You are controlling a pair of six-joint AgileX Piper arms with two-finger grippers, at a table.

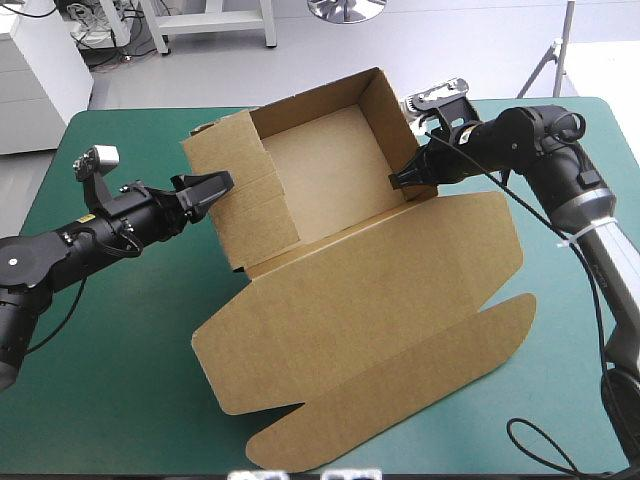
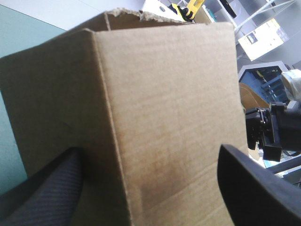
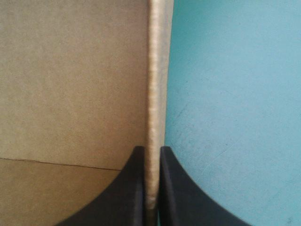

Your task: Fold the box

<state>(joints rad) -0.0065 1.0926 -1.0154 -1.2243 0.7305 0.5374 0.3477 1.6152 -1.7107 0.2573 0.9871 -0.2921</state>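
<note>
The brown box (image 1: 330, 170) stands as an open tray with raised walls at the table's middle back, its lid (image 1: 370, 320) lying flat toward the front. My right gripper (image 1: 400, 180) is shut on the tray's right wall; the wall's edge (image 3: 153, 94) runs up between the two black fingers (image 3: 129, 188). My left gripper (image 1: 212, 190) is open at the tray's left wall, close to its outer face. That wall (image 2: 160, 122) fills the left wrist view, with one finger (image 2: 42, 193) at each side of it.
The teal-green cover (image 1: 110, 380) shows bare at the front left and along the right edge (image 1: 580, 400). The lid's rounded flaps (image 1: 330, 430) reach near the table's front edge. A white cabinet (image 1: 40, 70) stands beyond the table's back left corner.
</note>
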